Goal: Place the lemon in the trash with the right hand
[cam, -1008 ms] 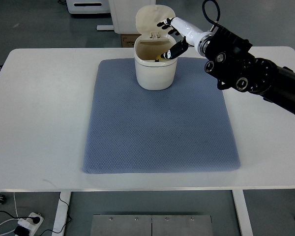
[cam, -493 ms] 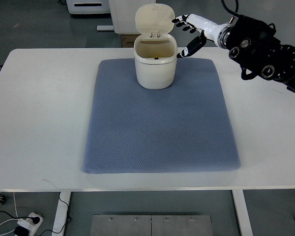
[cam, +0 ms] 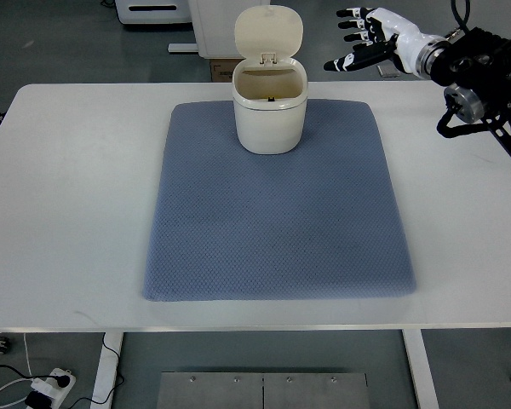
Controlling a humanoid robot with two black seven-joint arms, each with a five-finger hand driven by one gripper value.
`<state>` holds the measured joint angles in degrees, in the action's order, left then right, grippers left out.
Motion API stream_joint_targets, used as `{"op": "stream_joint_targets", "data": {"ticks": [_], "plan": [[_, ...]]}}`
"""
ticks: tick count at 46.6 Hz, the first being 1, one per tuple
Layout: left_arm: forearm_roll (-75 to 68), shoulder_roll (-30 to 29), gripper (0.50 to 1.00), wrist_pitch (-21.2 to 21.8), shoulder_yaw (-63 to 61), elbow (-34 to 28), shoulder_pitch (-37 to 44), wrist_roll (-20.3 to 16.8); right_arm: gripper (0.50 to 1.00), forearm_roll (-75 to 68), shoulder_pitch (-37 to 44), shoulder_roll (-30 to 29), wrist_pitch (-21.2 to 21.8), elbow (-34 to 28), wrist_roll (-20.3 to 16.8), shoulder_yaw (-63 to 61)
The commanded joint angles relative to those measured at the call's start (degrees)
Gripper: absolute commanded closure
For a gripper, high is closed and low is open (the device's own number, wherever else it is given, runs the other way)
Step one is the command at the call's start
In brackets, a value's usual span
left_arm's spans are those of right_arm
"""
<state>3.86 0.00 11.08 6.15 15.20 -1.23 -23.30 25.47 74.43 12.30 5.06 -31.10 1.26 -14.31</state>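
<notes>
Fingers [cam: 354, 25] of the right hand [cam: 370, 38] are spread wide and hold nothing; the white hand with dark fingertips hovers above the far right edge of the table [cam: 60, 213], its fingertips pointing toward the picture's left, well apart from the trash bin [cam: 270, 119]. Its black forearm [cam: 481, 77] runs off the right edge of the picture, so only the wrist end can be seen. The cream trash bin stands upright at the far end of the blue-grey mat [cam: 277, 213], with its lid [cam: 268, 32] flipped up and back so that the mouth faces upward. Inside the bin, against the shadowed back wall, a small dark and yellowish speck shows, which may be the lemon [cam: 272, 99]; it is too small and too deep in shadow to tell its outline, its long axis or which way it points. The mat lies flat in the middle of the white table. On the floor at the lower left, a power strip [cam: 47, 388] with cables is partly cut off by the picture's bottom edge.
</notes>
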Motion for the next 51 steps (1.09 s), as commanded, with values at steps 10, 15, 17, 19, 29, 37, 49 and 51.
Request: {"op": "stream_joint_targets", "data": {"ticks": [10, 15, 17, 19, 29, 37, 49, 51], "plan": [[0.01, 0.00, 0.500, 0.00, 0.00, 0.00, 0.00, 0.01, 0.595, -2.01, -7.36, -0.35, -1.89, -0.01, -0.38, -18.99], [0.01, 0.00, 0.500, 0.00, 0.00, 0.00, 0.00, 0.01, 0.538, -2.01, -9.82, -0.53, -4.09, -0.01, -0.12, -23.65], [0.01, 0.00, 0.500, 0.00, 0.00, 0.00, 0.00, 0.01, 0.519, -2.01, -10.79, -0.61, -4.53, -0.10, 0.15, -25.49], [-0.08, 0.00, 0.500, 0.00, 0.00, 0.00, 0.00, 0.01, 0.519, -2.01, -11.76, -0.61, -5.06, -0.10, 0.32, -27.78], [0.01, 0.00, 0.500, 0.00, 0.00, 0.00, 0.00, 0.01, 0.502, -2.01, -15.72, -0.79, -5.94, -0.71, 0.41, -36.04], [0.01, 0.00, 0.500, 0.00, 0.00, 0.00, 0.00, 0.01, 0.500, -2.01, -19.23, -0.97, -5.68, -5.72, 0.41, -39.21], [0.01, 0.00, 0.500, 0.00, 0.00, 0.00, 0.00, 0.01, 0.500, -1.92, -23.98, -2.55, -5.68, -8.62, 0.41, -41.05], [0.01, 0.00, 0.500, 0.00, 0.00, 0.00, 0.00, 0.01, 0.500, -1.92, -24.68, -3.07, -5.68, -8.71, 0.50, -41.76]]}}
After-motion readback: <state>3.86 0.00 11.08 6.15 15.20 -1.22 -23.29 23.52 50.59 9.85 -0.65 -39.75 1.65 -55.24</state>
